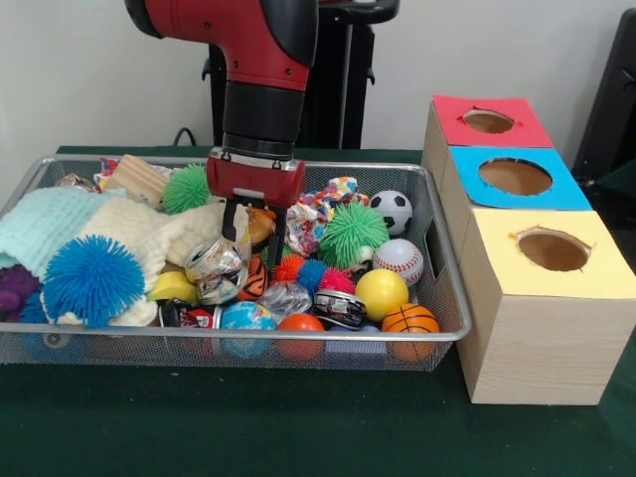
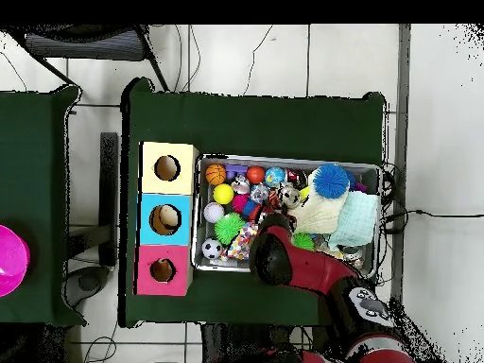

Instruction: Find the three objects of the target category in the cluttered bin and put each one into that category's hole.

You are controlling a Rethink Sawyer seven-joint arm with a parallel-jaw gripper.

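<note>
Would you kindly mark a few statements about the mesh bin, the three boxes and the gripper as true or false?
1. The gripper hangs over the red-topped wooden box. False: it is down inside the silver wire mesh bin, among the toys.
2. The yellow-topped wooden box stands nearest the front camera. True.
3. The blue-topped wooden box sits between the red-topped wooden box and the yellow one. True.
4. A small orange basketball lies in the round hole of the red top. False: it lies in the bin, in a corner beside the boxes.
</note>
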